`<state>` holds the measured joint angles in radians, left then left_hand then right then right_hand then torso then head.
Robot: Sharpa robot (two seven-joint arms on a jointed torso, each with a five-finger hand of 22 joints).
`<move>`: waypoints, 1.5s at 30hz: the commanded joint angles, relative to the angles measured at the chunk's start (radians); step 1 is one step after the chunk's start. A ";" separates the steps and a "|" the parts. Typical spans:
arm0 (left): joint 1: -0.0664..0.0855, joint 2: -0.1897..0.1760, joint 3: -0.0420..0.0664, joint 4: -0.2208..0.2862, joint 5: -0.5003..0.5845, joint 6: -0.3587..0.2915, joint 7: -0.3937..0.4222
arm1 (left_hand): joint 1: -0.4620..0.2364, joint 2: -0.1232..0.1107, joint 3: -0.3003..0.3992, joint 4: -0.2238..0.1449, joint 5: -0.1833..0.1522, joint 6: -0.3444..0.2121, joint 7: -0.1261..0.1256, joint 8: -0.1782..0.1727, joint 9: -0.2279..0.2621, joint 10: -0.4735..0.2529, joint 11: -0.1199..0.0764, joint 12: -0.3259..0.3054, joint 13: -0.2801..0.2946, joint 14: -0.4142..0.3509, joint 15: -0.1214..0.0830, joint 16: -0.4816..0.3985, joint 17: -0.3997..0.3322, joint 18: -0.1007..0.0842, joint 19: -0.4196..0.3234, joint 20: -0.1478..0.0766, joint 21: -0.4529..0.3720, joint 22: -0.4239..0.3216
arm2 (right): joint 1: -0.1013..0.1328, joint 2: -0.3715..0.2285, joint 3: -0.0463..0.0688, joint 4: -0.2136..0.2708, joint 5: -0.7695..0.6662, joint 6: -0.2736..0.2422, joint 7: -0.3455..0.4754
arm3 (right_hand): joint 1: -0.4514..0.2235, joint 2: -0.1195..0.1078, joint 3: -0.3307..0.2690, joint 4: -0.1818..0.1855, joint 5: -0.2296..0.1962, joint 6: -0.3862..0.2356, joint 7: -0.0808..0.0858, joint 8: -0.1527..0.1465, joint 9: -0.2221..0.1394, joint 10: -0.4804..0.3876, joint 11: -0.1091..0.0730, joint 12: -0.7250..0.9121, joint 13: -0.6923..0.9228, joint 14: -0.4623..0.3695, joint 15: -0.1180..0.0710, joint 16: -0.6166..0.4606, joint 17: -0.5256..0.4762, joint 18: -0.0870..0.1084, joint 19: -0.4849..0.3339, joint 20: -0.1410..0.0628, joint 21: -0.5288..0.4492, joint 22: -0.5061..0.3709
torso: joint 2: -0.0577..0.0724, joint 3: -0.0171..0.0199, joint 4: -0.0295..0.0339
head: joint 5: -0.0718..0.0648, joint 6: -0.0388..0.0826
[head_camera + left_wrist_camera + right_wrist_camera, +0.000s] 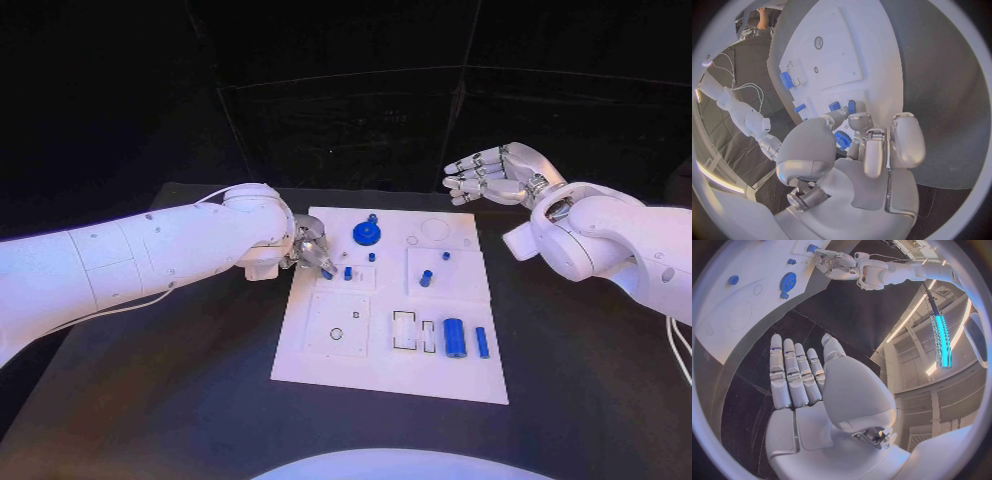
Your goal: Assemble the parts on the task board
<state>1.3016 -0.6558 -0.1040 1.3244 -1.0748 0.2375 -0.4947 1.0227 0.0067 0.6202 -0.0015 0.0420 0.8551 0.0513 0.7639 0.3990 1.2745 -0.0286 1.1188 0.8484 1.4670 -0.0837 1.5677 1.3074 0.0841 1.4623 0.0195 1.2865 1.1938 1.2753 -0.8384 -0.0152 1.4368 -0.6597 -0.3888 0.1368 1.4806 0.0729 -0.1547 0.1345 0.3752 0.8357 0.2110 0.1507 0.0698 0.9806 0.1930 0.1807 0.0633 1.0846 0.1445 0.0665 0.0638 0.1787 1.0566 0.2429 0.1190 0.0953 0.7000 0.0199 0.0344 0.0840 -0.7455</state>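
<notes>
Left hand (309, 250) at task board (378, 372) edge, fingertips touching small blue part (327, 272).

The task board (387, 372) lay in the middle of the table (173, 400). On its far part sat a gear (366, 234), with small pegs (371, 257) just nearer. A thick cylinder (454, 337) lay on the near right part, a thin pin (482, 342) just right of it (both lengthwise), and empty slots (405, 330) to their left.

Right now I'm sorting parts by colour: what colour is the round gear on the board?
Blue gear, clearest in the head view.
</notes>
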 commanded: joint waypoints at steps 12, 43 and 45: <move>-0.007 0.009 -0.006 -0.016 -0.010 0.036 -0.025 | -0.085 -0.015 -0.010 0.014 0.008 0.028 -0.015 0.010 -0.022 0.010 -0.007 0.005 -0.003 0.104 -0.013 0.003 0.263 -0.008 0.014 -0.008 0.011 0.012 | 0.002 0.000 0.001 0.002 0.002 0.015 0.002 | 0.001 -0.002 0.001 -0.010 0.003 -0.004 0.041 -0.003 0.000 -0.006 -0.003 -0.006 -0.001 -0.005 -0.003 -0.003 -0.001 0.003 0.008 -0.003 -0.005 -0.002 | 0.000 -0.0001 0.0009 | -0.002 0.000; -0.007 0.019 -0.006 -0.030 -0.010 0.026 -0.023 | -0.192 -0.053 -0.244 0.121 0.008 0.050 -0.021 0.026 -0.063 0.014 -0.012 0.015 -0.003 0.104 -0.018 0.003 0.263 -0.009 0.017 -0.013 0.014 0.023 | 0.002 0.002 0.001 0.003 -0.002 0.019 0.001 | 0.002 -0.002 0.001 -0.010 0.003 -0.004 0.041 -0.003 0.000 -0.006 -0.003 -0.006 -0.001 -0.005 -0.003 -0.003 -0.001 0.003 0.008 -0.003 -0.006 -0.002 | 0.000 -0.0009 0.0011 | -0.004 -0.002; -0.007 0.019 -0.006 -0.030 -0.010 0.026 -0.023 | -0.192 -0.055 -0.257 0.126 0.008 0.051 -0.022 0.028 -0.065 0.015 -0.012 0.016 -0.002 0.104 -0.018 0.003 0.263 -0.010 0.017 -0.013 0.015 0.025 | 0.002 0.002 0.001 0.003 -0.002 0.019 0.001 | 0.002 -0.001 0.002 -0.012 0.003 -0.004 0.041 -0.003 0.000 -0.006 -0.003 -0.006 -0.001 -0.005 -0.003 -0.003 -0.001 0.003 0.008 -0.003 -0.007 -0.003 | 0.000 -0.0010 0.0009 | -0.005 -0.002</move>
<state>1.2973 -0.6375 -0.1073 1.2954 -1.0766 0.2519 -0.5042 0.8303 -0.0533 0.3659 0.1236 0.0503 0.9013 0.0339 0.7872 0.3355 1.2829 -0.0377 1.1308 0.8451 1.4633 -0.0947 1.5677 1.3074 0.0841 1.4665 0.0153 1.2983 1.2173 1.2753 -0.8373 -0.0153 1.4381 -0.6598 -0.3751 0.1323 1.4806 0.0729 -0.1525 0.1266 0.3752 0.8357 0.2110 0.1507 0.0698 0.9806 0.1930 0.1807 0.0633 1.0846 0.1445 0.0665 0.0640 0.1787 1.0602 0.2394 0.1190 0.0937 0.7000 0.0193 0.0355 0.0795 -0.7472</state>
